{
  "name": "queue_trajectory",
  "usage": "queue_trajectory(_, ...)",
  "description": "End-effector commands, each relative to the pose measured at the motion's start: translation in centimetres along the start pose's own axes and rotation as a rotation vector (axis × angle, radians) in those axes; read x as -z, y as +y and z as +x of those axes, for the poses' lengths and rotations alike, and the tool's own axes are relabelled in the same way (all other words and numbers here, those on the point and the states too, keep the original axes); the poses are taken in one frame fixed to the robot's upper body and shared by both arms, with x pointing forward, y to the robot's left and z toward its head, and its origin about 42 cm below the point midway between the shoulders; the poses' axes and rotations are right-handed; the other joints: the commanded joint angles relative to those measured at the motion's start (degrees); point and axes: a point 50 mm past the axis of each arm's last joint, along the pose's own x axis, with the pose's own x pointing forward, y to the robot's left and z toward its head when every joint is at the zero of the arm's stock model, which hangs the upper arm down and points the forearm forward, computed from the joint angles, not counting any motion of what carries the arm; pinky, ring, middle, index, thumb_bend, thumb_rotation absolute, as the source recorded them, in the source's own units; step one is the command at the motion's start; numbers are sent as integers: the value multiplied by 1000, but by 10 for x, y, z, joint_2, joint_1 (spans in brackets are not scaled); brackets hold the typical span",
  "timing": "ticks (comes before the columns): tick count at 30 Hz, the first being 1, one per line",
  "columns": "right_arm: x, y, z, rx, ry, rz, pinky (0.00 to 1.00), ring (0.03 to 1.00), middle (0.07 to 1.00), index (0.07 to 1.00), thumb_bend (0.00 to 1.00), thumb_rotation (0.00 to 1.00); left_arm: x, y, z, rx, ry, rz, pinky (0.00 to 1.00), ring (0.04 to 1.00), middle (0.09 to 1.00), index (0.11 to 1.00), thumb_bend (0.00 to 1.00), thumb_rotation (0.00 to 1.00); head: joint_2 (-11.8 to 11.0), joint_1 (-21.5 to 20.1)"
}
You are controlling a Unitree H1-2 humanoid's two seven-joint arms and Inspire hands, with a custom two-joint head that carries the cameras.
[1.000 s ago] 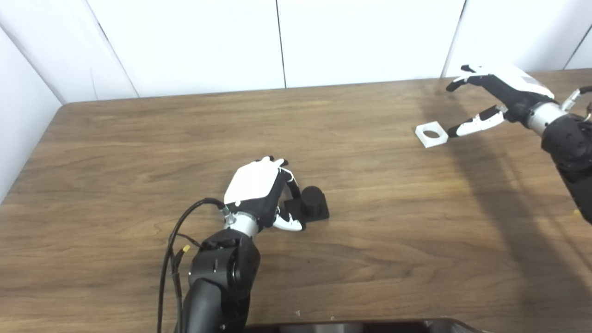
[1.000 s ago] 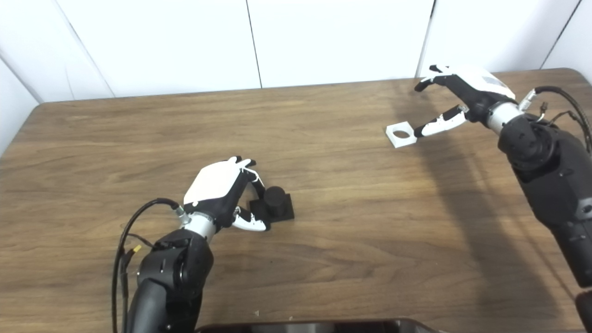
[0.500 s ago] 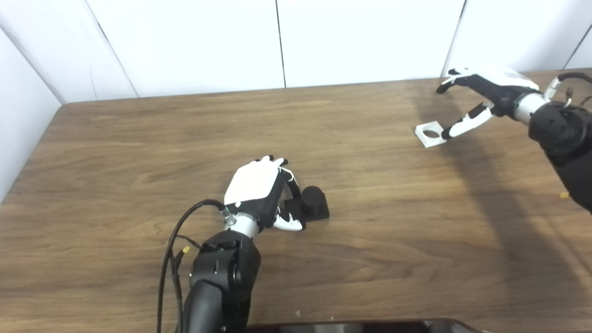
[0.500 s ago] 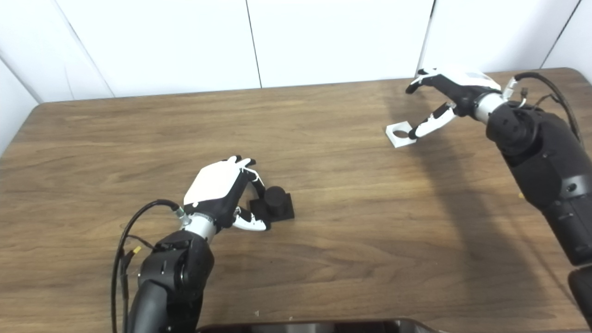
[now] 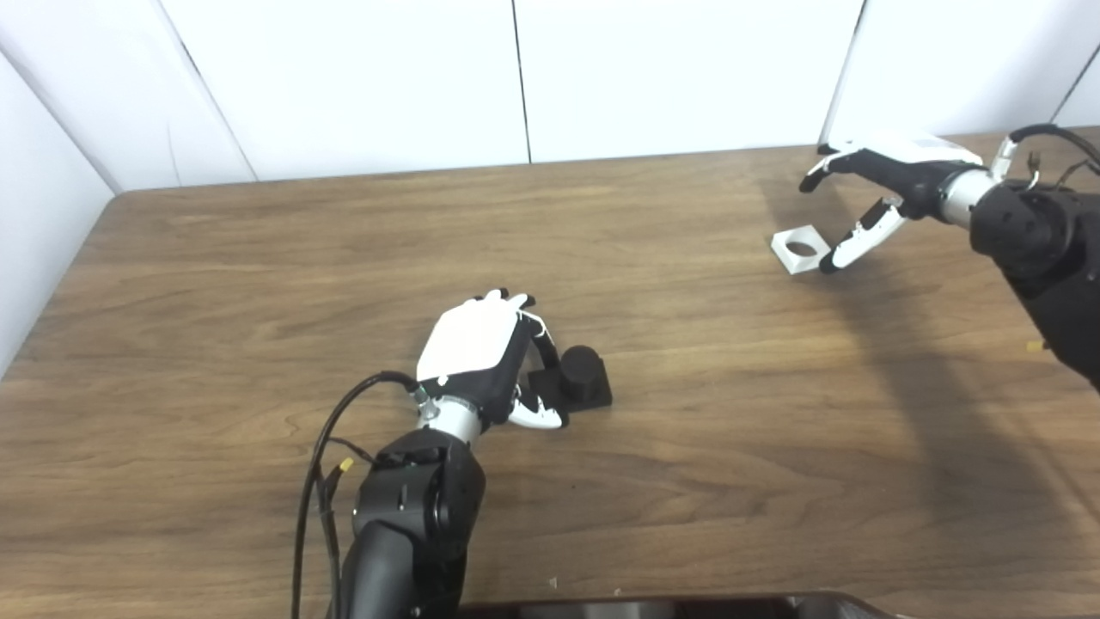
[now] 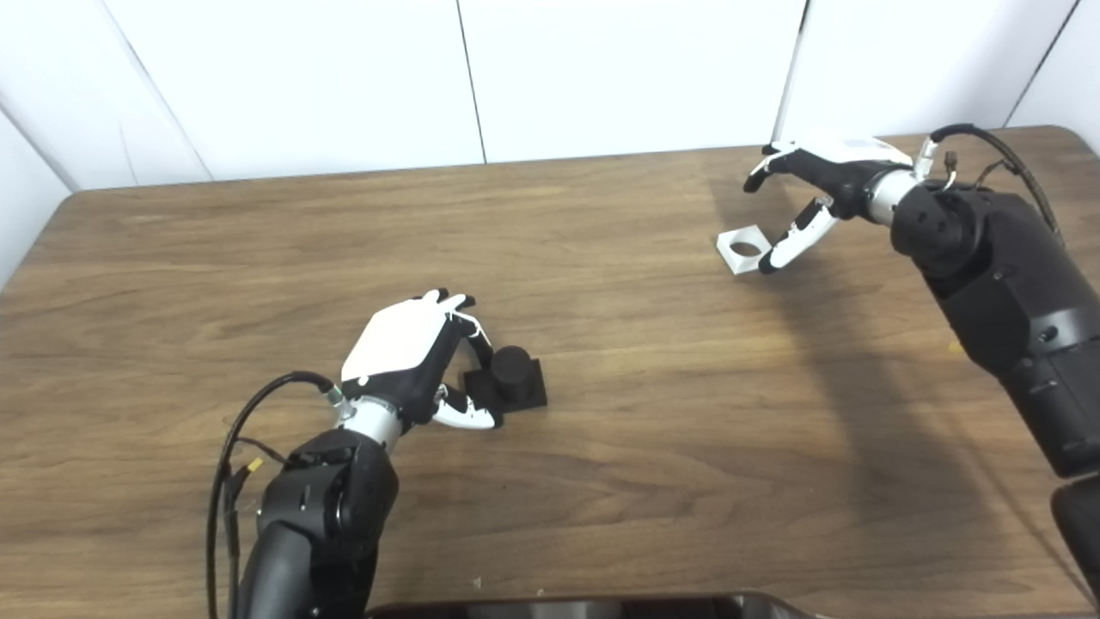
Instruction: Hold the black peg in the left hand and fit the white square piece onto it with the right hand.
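The black peg, a short cylinder on a square black base, stands on the wooden table near the middle. My left hand lies against its left side, with fingers and thumb open around the left edge of the base. The white square piece with a round hole lies flat at the far right. My right hand hovers just right of it, open. The fingers reach out above the piece and the thumb tip points down at its right corner.
White wall panels run along the table's far edge. A dark curved edge shows at the bottom of the picture. A black cable loops beside my left forearm. Bare wood lies between the peg and the white piece.
My right hand has swung left and turned over the white piece, the thumb dropping to its right corner. The left hand, the peg and the white piece have stayed put.
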Motion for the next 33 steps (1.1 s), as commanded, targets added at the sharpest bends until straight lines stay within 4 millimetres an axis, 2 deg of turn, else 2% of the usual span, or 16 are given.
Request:
queue_trajectory(1,-5,-39,0,73,-18,-63,1000,1000,982,785,873,232,-5,6,3,-33,-4,3,1000,1000,945,489,525,61,1,-1)
queue_trajectory(15,-5,-28,9,25,-18,-108,1000,1000,984,774,868,235,-5,7,3,-42,-8,10,1000,1000,945,489,525,61,1,4)
queue_trajectory(33,-10,-24,19,23,-18,-119,1000,1000,976,773,870,253,-6,7,3,-44,-13,4,1000,1000,940,488,525,61,0,6)
